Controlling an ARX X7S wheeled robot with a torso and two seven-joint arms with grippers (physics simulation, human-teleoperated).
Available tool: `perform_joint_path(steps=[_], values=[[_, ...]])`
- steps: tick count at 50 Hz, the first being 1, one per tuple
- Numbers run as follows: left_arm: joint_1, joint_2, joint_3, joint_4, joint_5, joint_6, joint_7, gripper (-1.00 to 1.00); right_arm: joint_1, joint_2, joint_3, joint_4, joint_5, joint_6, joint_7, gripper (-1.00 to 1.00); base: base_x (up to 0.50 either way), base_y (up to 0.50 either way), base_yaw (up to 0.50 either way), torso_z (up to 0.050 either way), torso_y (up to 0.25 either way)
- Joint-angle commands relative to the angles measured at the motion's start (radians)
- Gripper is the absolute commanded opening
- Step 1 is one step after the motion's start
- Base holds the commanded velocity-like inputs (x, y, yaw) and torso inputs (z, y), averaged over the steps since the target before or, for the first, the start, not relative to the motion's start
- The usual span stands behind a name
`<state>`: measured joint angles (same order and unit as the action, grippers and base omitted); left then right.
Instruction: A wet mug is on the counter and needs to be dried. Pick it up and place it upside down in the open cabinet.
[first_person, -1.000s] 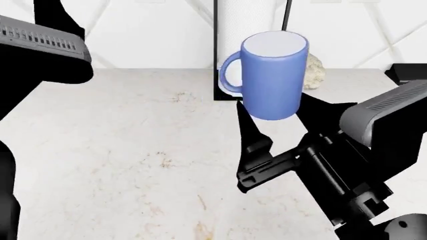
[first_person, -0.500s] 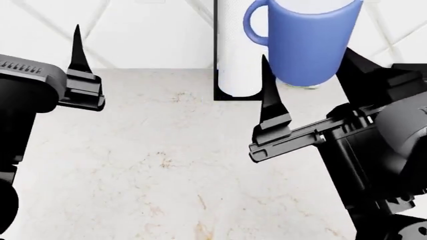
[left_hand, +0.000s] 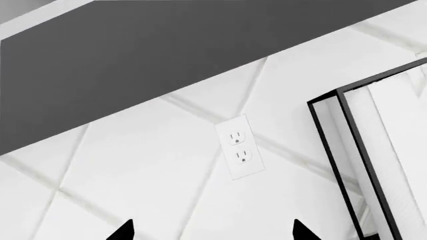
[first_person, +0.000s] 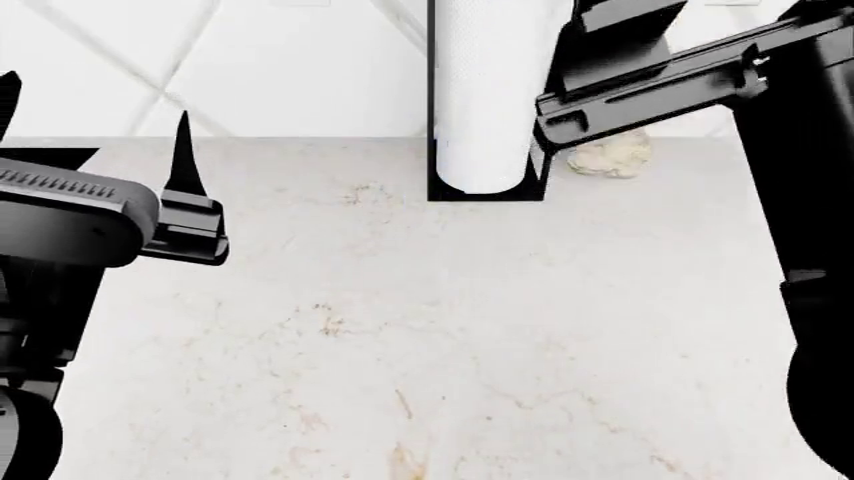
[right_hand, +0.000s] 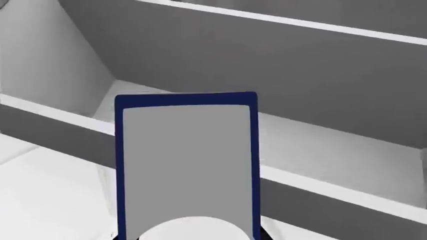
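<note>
A white paper-towel roll (first_person: 483, 95) is held upright in a thin black frame (first_person: 433, 110), against the white diagonal-tiled wall (first_person: 280, 65) (a white double outlet (left_hand: 239, 153) is mounted there). A beige crumpled lump (first_person: 611, 156) is seen nearby.

Flat, even, bright simulator light, sharp focus throughout, no glare, cabinet interior shaded grey

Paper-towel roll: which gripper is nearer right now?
Right. The right gripper is raised just beside the roll; the left gripper sits well off to its left, over the counter.
</note>
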<state>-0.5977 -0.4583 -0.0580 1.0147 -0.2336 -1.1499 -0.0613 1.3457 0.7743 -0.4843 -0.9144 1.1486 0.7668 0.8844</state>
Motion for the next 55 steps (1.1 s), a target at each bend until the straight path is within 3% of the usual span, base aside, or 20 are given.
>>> perform_joint_path(steps=[1,19,55], values=[[0.047,-0.001,-0.008,-0.010,-0.011,0.033,-0.013,1.00,0.232,-0.056,0.014,0.156,0.031,0.044,-0.044,-1.00,0.00,0.00,0.00,0.000,0.000],[0.103,0.001,-0.006,-0.043,-0.006,0.099,-0.023,1.00,0.440,-0.210,-0.037,0.508,-0.113,-0.001,-0.234,-1.00,0.00,0.00,0.00,0.000,0.000],[0.089,-0.004,0.032,-0.108,-0.002,0.154,-0.032,1.00,0.691,-0.486,-0.113,1.322,-0.394,-0.279,-0.539,-1.00,0.00,0.00,0.00,0.000,0.000]])
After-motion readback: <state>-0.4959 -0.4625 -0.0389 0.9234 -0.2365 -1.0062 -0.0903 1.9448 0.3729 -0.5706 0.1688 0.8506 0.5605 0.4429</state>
